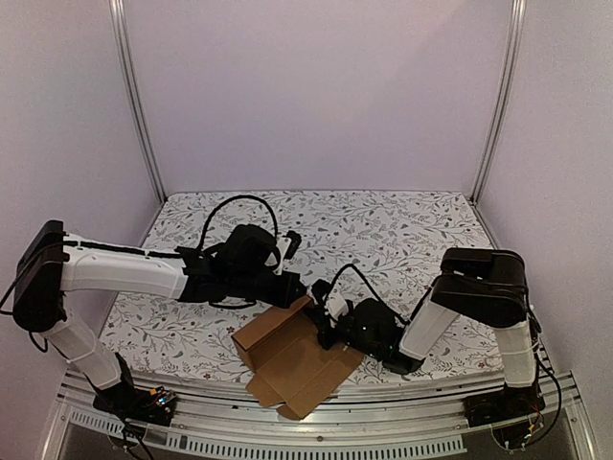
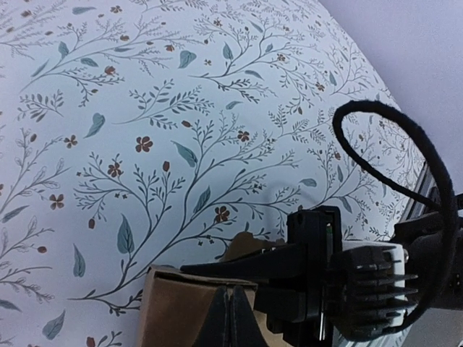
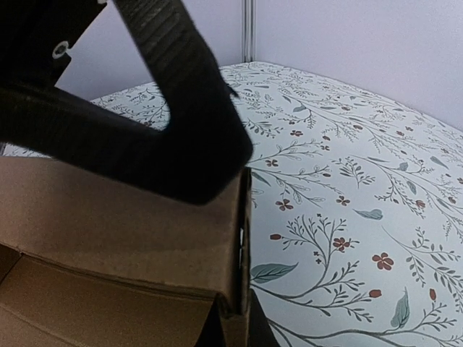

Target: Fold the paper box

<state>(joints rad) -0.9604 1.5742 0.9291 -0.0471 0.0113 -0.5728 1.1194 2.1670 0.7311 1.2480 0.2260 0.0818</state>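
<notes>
The paper box (image 1: pixel 287 364) is a brown cardboard sheet, partly raised, lying open at the table's near edge between the two arms. My right gripper (image 1: pixel 323 331) reaches it from the right. In the right wrist view this gripper (image 3: pixel 235 329) is shut on the upright edge of a box wall (image 3: pixel 108 224). My left gripper (image 1: pixel 305 295) comes in from the left, over the box's far corner. In the left wrist view its fingers (image 2: pixel 231 307) are pressed together in front of a cardboard panel (image 2: pixel 173 311); I see nothing between them. The right gripper's black finger (image 2: pixel 239 264) lies along that panel's top edge.
A floral cloth (image 1: pixel 383 230) covers the table, which pale walls and metal posts (image 1: pixel 134 96) enclose. The box overhangs the front rail (image 1: pixel 383 426). A black cable loop (image 2: pixel 405 144) arches over the right gripper's body. The left arm's black body (image 3: pixel 166 108) fills the right wrist view's upper left.
</notes>
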